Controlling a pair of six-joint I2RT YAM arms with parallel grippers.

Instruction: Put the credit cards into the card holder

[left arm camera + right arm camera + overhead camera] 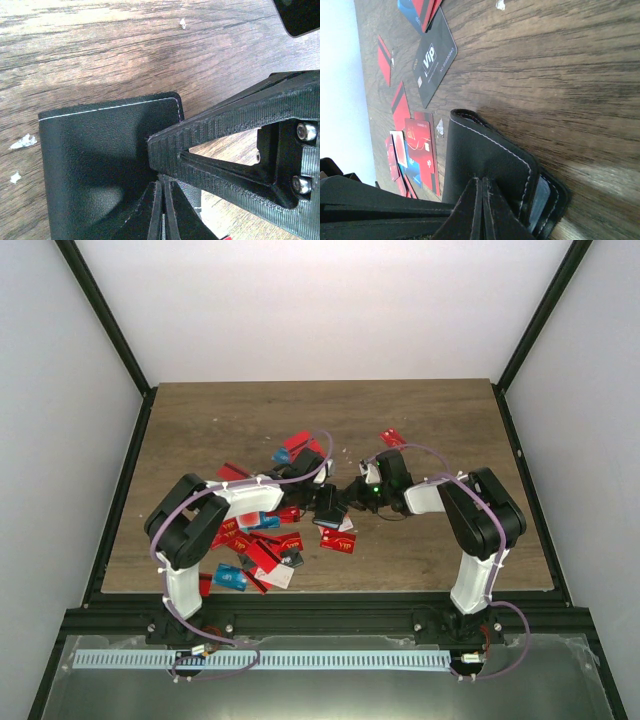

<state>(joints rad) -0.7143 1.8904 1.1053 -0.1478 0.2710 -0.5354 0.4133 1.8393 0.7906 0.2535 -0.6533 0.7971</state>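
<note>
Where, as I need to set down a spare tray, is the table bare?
The far strip of the table behind the credit cards is bare, as is the far right corner beyond the lone red card. Crowded: the left-front card scatter and the middle, around the card holder.

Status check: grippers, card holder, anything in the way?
Both shut on card holder: left gripper, right gripper. Loose credit cards beside it. Grippers crowded close; nothing else blocking.

Tally: 1 black card holder [485, 160], at least 2 dark grey VIP cards [434, 59], at least 3 blue credit cards [229, 577], roughly 10 red credit cards [338, 539], overlapped, exact number unclear.
</note>
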